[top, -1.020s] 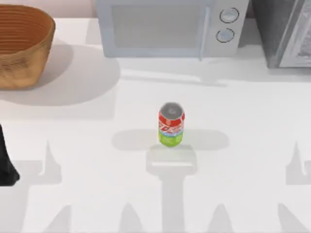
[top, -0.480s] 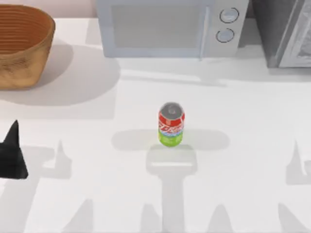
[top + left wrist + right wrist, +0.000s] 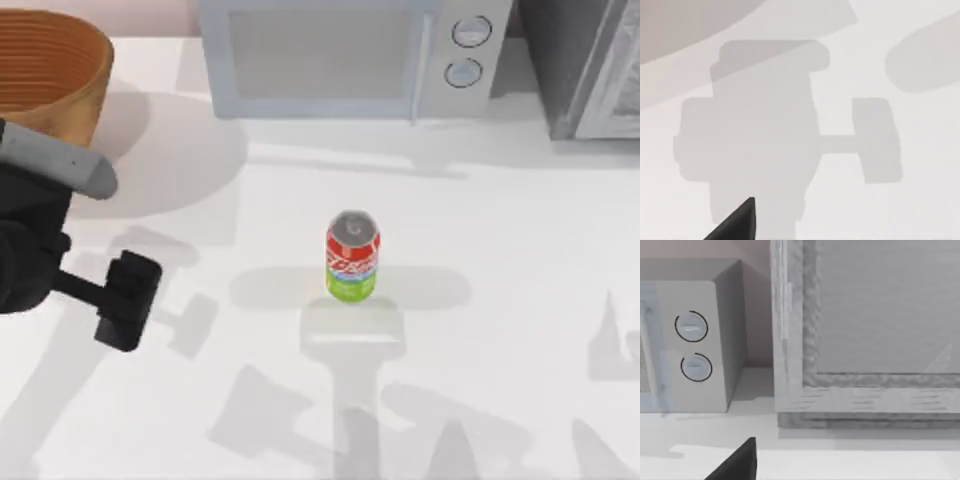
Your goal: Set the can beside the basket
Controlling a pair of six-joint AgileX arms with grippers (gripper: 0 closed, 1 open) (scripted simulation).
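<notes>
Left arm has swung in from the left edge since a second ago: before, just a dark sliver at the table's 9 o'clock, now the arm body plus a black T-shaped part reach out over the white table, aimed toward 3 o'clock. Can hasn't shifted, standing upright at table centre, untouched, well apart from the arm. Basket sits at 10–11 o'clock in the far left corner, also unmoved, its near side now partly covered by the arm. Left gripper: left wrist view gives one dark fingertip over bare table and the arm's shadow, so I cannot tell whether the fingers are spread or pressed together; nothing is held. Right arm is parked at the right; its wrist view shows one fingertip facing the microwave and a grey cabinet at the back, 12–2 o'clock; finger state there I cannot tell either. Progress as I judge it: early approach only. Nothing done yet on the can. Left to do: close the gap to the can, grasp it, carry it toward 10 o'clock, set it down upright just beside the basket, not inside it, then release.
</notes>
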